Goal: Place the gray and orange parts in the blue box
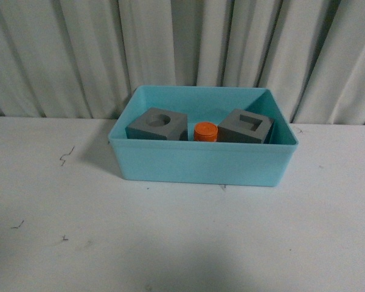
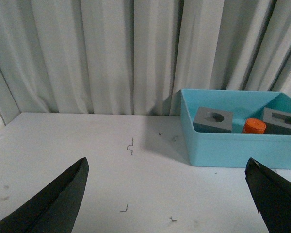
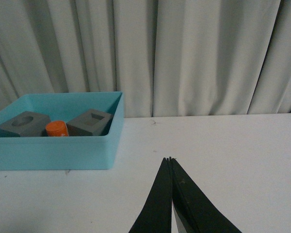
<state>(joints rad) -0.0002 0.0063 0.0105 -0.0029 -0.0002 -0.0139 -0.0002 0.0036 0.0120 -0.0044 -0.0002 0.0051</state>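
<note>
Front view. The blue box stands on the white table in front of a pale curtain. Inside it, in a row, sit the gray cube with a round recess on the left, the orange cylinder in the middle, and the gray cube with a square recess on the right. The cylinder stands just beside both cubes; whether it touches them cannot be told. No arm or claw appears here. No writing can be read on any part.

Left wrist view. The left gripper is spread wide, its two dark fingers well apart at the lower corners of the frame, holding and touching nothing. It hangs over bare table, well apart from the blue box. The round-recess cube, orange cylinder and square-recess cube lie inside the box. Small dark specks mark the tabletop.

Right wrist view. The right gripper is clenched, its fingertips pressed together with nothing between them, above bare table, apart from the blue box. The round-recess cube, orange cylinder and square-recess cube rest inside. No label is legible.
</note>
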